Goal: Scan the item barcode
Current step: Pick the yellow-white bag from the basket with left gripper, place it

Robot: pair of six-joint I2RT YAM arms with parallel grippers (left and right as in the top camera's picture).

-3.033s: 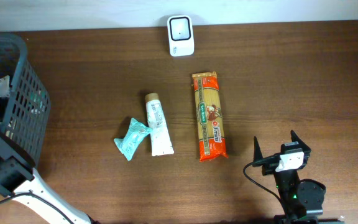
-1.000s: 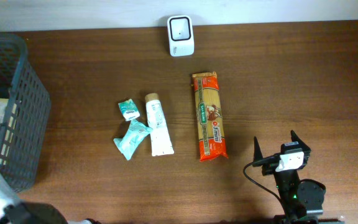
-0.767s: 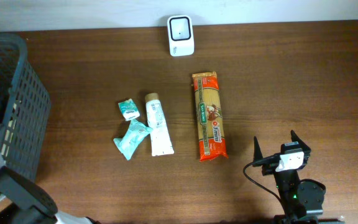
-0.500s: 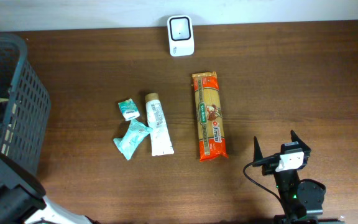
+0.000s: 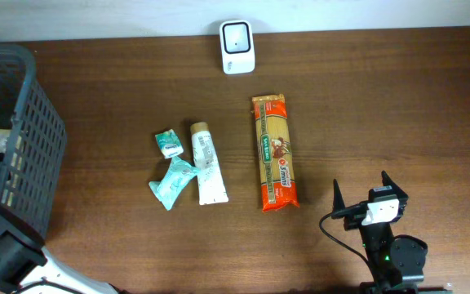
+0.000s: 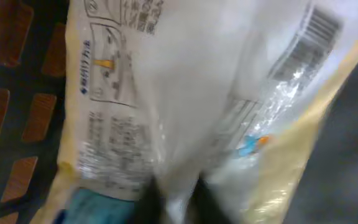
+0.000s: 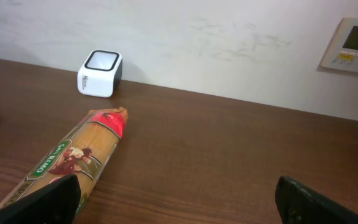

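- The left arm [image 5: 5,255] reached down at the basket [image 5: 31,139] on the left edge of the worktop [image 5: 382,98].
- The left wrist camera was filled by a white and yellow bag [image 6: 185,93] lying on the dark mesh of the basket floor. Its barcode [image 6: 319,30] showed near the upper right corner.
- The view was blurred and very close. I saw only a dark smear at the lower edge, so I could not tell whether the left fingers were closed on the bag or merely beside it.
- The right fingers [image 7: 319,200] stood wide apart and held nothing, near the front edge of the worktop.
- The scanner [image 5: 237,35] stood at the far edge, well apart from the basket.
- A pasta packet [image 5: 274,152], a tube [image 5: 205,163] and two small teal packets [image 5: 170,167] lay in the middle. I could not tell if they were already scanned.
- My judgement: for this bag the task was at its beginning. A firm hold, the lift out of the basket, the carry to the scanner and turning the barcode to its window were not yet done.
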